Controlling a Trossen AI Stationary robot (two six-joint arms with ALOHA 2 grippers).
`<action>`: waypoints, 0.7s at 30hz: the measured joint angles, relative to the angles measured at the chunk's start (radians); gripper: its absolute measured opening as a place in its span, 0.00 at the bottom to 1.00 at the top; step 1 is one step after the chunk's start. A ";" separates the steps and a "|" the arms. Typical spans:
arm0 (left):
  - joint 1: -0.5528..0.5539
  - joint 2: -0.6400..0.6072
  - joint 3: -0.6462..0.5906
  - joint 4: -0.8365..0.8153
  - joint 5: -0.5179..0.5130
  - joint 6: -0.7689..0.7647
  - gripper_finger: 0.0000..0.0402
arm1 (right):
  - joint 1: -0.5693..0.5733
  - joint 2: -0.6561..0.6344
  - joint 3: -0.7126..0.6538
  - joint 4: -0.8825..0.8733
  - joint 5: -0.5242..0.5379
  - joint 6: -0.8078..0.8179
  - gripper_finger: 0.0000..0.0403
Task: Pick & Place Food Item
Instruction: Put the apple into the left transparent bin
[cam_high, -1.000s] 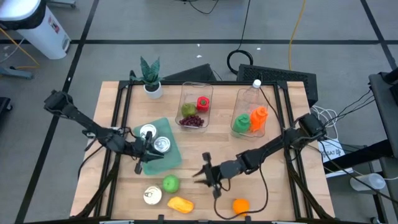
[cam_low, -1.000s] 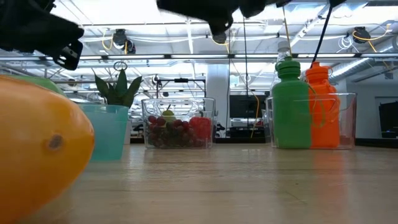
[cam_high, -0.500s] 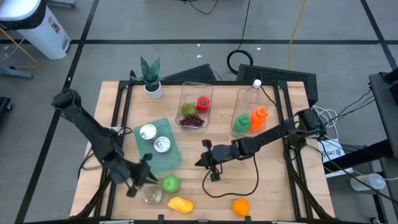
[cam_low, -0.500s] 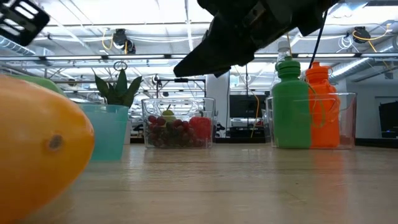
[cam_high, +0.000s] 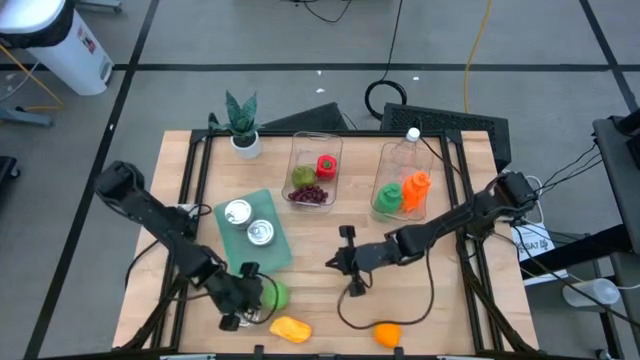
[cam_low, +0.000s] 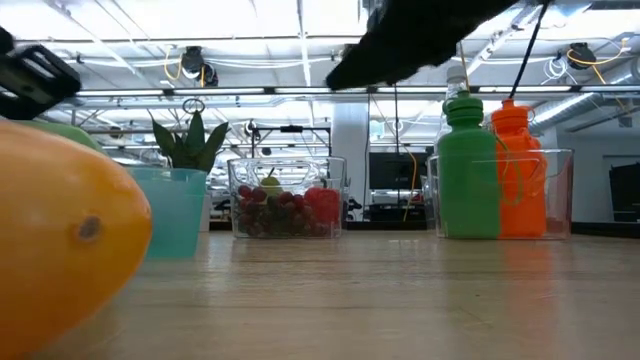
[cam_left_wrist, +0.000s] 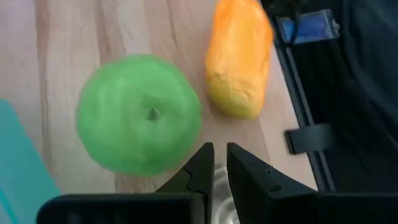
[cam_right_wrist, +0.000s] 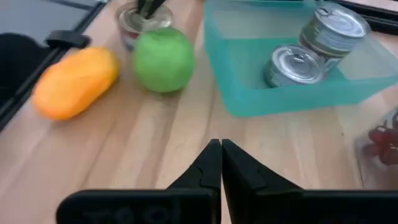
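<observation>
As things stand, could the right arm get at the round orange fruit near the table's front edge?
Probably yes. The right claw hangs shut over bare wood, and the round orange fruit lies just in front of it with nothing between them except the arm's own black cable looping beside it. The claw would have to open first.

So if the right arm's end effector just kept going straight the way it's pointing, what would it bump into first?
Probably the teal tray holding two cans, or the green apple beside it; the right end effector, shut, aims between them, and depth is unclear.

A grey tiled floor (cam_high: 250, 40) surrounds the wooden table (cam_high: 440, 300); ceiling strip lights (cam_low: 300, 20) glow above, possibly over distant desks.
</observation>
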 joint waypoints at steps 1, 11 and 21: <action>0.016 0.007 0.001 0.003 0.009 0.000 0.12 | 0.007 -0.008 -0.004 -0.003 0.000 0.003 0.01; 0.172 0.094 0.001 0.088 0.060 0.108 0.12 | 0.026 -0.083 -0.156 0.136 0.002 0.043 0.02; 0.319 0.142 0.001 0.194 0.113 0.253 0.12 | 0.014 -0.124 -0.275 0.312 0.003 -0.019 0.02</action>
